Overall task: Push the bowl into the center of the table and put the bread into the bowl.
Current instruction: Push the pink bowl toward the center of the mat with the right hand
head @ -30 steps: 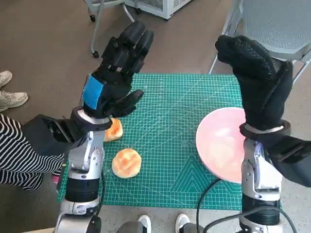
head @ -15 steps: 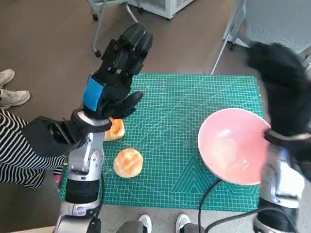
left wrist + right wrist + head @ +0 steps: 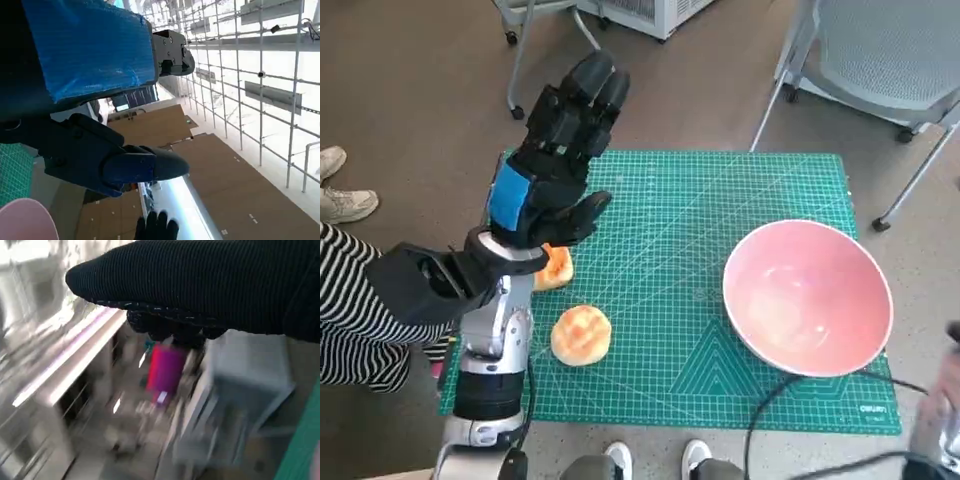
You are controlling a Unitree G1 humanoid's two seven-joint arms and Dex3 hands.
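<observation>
While no push has begun, bowl [image 3: 807, 297] sits on the mat's [image 3: 660, 200] right side, near edge, well right of centre. Two pieces of bread at the left: a round bun [image 3: 581, 335] near the front edge, and a second piece [image 3: 553, 267] just behind it, half hidden under the left hand [image 3: 552, 165].

Left hand raised above the mat, fingers spread, holding nothing. Right hand [image 3: 200, 285] out of the head view, only a blurred forearm at the lower right corner; seen in its own wrist view as a dark glove band against a smeared room, so cannot tell whether spread or closed.

Likely handling: bowl rigid, light, smooth and probably slippery on the mat, best pushed low on its right wall rather than at the rim, which could tip it. Bun soft, light, easily crushed; best taken gently across its sides.
</observation>
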